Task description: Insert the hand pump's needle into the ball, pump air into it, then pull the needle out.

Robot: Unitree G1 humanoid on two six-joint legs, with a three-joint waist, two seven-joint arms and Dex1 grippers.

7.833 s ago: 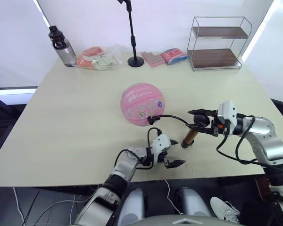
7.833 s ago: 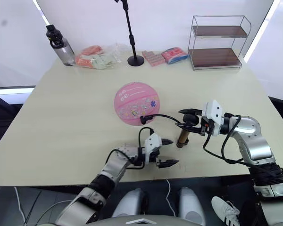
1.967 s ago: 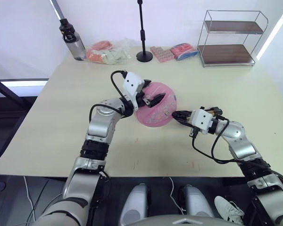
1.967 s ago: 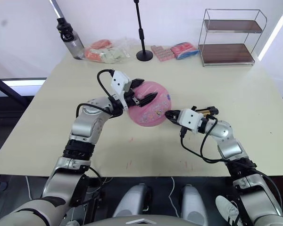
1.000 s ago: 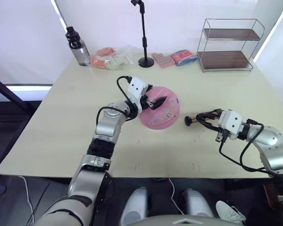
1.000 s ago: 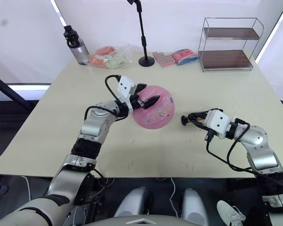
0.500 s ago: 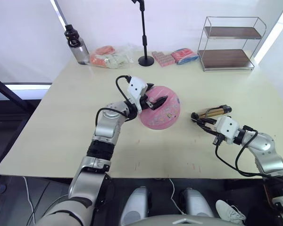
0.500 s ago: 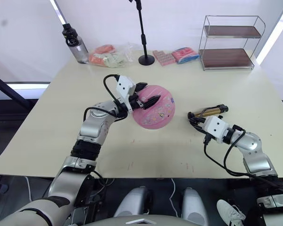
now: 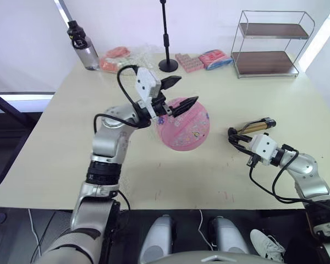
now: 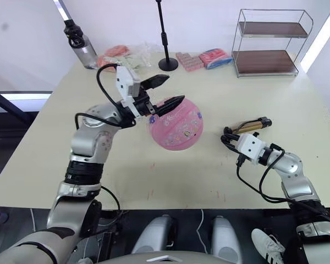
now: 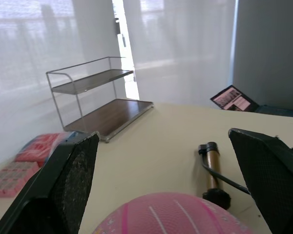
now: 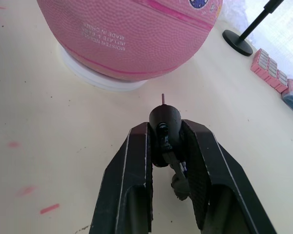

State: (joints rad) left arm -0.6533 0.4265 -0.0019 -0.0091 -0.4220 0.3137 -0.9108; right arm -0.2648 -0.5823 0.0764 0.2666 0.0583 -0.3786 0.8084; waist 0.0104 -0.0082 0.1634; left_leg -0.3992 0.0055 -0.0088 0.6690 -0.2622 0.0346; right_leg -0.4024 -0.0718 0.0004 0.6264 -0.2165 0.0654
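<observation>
My right gripper was clamped on the black fitting of the needle, pin aimed at the ball and clear of it, now that I had pulled it out after pumping. The ball sat on a white ring on the table, which I judged kept it from rolling. My left gripper spread wide just over the ball's top, drawing away after letting go of it. The hand pump lay flat behind my right wrist, its hose slack.
</observation>
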